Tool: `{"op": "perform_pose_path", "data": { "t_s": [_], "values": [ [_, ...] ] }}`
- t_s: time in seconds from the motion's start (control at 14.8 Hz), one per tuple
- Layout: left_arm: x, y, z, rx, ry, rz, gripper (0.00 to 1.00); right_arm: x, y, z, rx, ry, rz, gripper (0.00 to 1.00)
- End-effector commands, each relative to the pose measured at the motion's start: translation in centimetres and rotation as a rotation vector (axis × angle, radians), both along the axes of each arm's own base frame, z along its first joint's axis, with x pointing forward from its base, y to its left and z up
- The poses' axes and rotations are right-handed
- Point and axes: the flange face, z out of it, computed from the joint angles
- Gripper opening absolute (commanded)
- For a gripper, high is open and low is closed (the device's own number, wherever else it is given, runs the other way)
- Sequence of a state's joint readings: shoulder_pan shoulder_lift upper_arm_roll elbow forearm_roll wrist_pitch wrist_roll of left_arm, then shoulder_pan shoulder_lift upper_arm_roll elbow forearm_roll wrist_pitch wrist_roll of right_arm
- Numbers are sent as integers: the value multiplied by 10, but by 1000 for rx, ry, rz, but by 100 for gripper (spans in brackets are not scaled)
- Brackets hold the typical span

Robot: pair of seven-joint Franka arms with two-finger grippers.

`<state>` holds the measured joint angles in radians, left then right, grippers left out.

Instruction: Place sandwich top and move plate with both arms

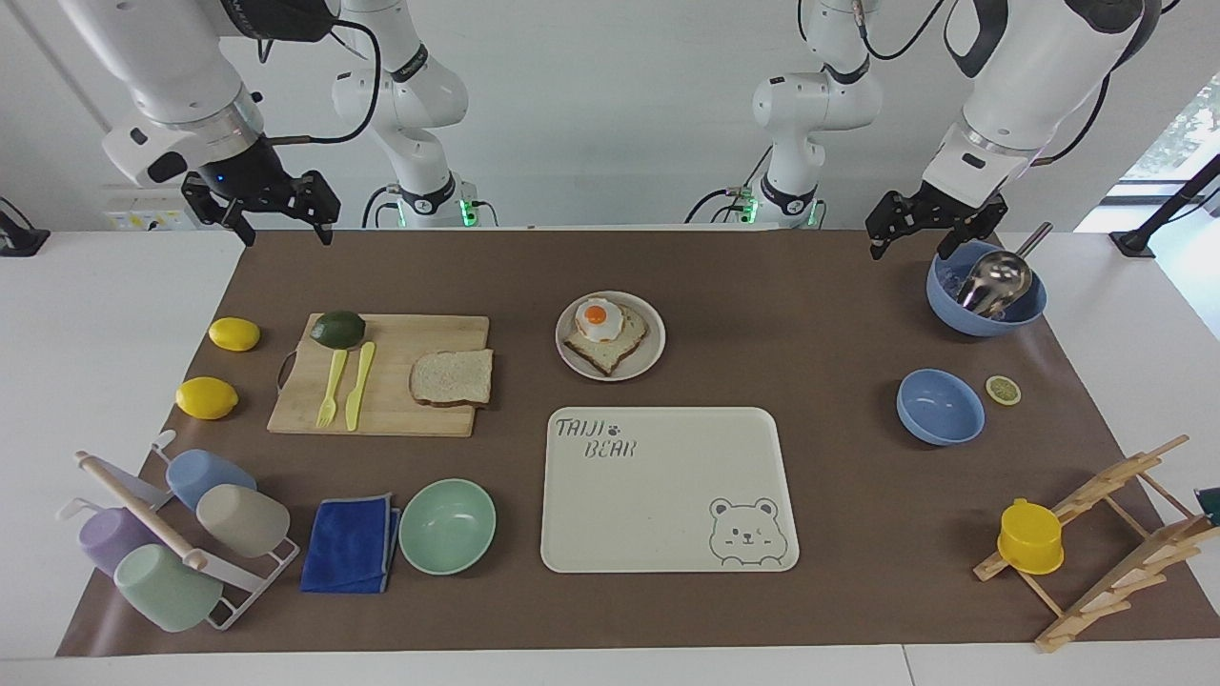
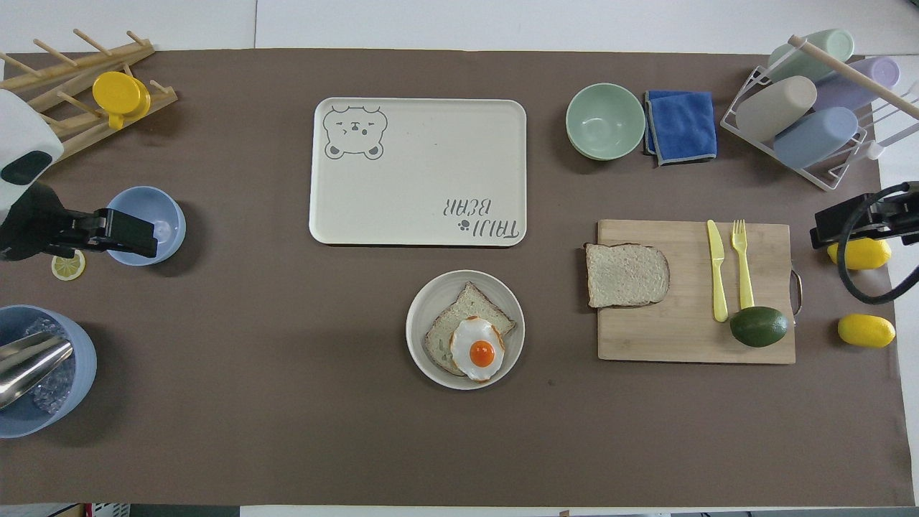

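The sandwich top (image 1: 453,377) (image 2: 626,275), a plain bread slice, lies on the wooden cutting board (image 1: 400,410), at the board's end nearest the plate. The round pale plate (image 1: 646,360) (image 2: 511,352) sits mid-table and holds a bread slice with a fried egg (image 1: 599,319) on it. My right gripper (image 1: 283,229) (image 2: 836,226) hangs open and raised at the right arm's end, over the mat's edge near the lemons. My left gripper (image 1: 920,238) (image 2: 136,233) hangs open and raised at the left arm's end, over the blue bowls. Neither holds anything.
The board also carries a yellow knife, fork (image 1: 329,386) and an avocado (image 1: 337,329). Two lemons (image 1: 206,397) lie beside it. The bear tray (image 1: 667,491), mint bowl (image 1: 447,525), blue cloth (image 1: 349,543), cup rack (image 1: 181,538), blue bowls (image 1: 940,406), scoop (image 1: 996,279) and wooden rack (image 1: 1106,534) ring the mat.
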<state>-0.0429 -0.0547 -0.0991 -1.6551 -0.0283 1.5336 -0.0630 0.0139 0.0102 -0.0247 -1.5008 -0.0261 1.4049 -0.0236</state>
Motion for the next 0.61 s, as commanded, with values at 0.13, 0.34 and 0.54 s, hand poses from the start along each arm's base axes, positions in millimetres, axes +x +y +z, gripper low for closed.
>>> {"op": "perform_pose_path", "data": {
  "t_s": [0.13, 0.34, 0.54],
  "values": [
    [-7, 3, 4, 19, 1, -3, 100, 1, -1, 0, 11, -8, -15, 100],
    [-7, 3, 4, 19, 1, -3, 100, 1, 0, 0, 13, -7, -10, 100],
    [-7, 3, 4, 19, 1, -3, 100, 0, 0, -4, 15, -1, -10, 100]
  ]
}}
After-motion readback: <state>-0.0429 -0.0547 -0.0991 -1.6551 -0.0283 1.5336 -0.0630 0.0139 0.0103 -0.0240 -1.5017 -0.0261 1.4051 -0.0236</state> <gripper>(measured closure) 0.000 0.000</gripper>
